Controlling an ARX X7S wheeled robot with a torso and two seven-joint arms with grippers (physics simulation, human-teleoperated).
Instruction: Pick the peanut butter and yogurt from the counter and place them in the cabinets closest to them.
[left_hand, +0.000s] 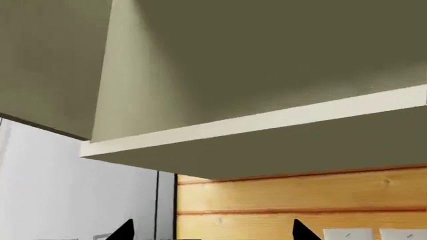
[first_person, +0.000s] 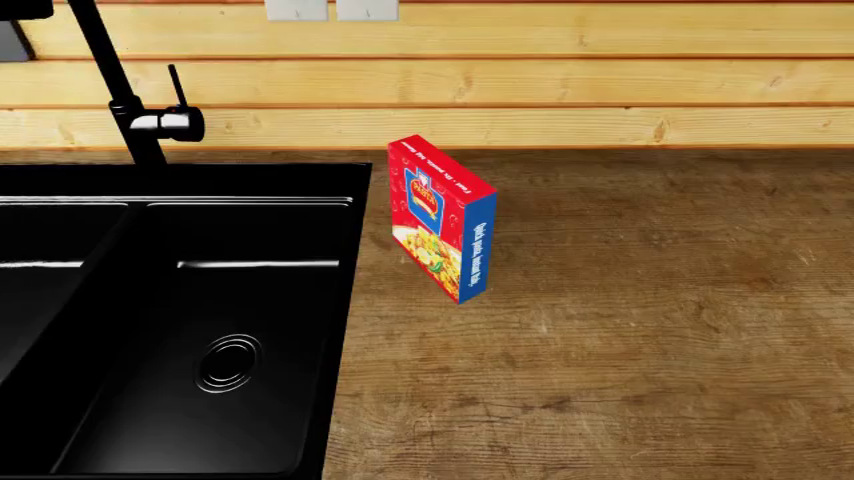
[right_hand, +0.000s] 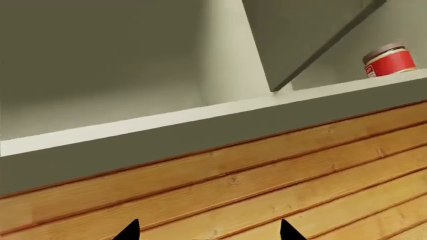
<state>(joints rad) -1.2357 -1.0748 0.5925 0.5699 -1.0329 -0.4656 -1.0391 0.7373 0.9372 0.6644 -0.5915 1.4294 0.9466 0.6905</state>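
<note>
The jar (right_hand: 389, 60) already stands on the open cabinet's shelf (right_hand: 200, 116), at about 2 o'clock in the right wrist view. The yogurt shows in no view; on the surface (first_person: 641, 330) only a red and blue box (first_person: 442, 218) stands, beside the sink (first_person: 160, 330). Both claws, left (left_hand: 212, 234) and right (right_hand: 209, 233), have tips apart, holding nothing. Judged: the jar step is done; next calls for finding the yogurt
</note>
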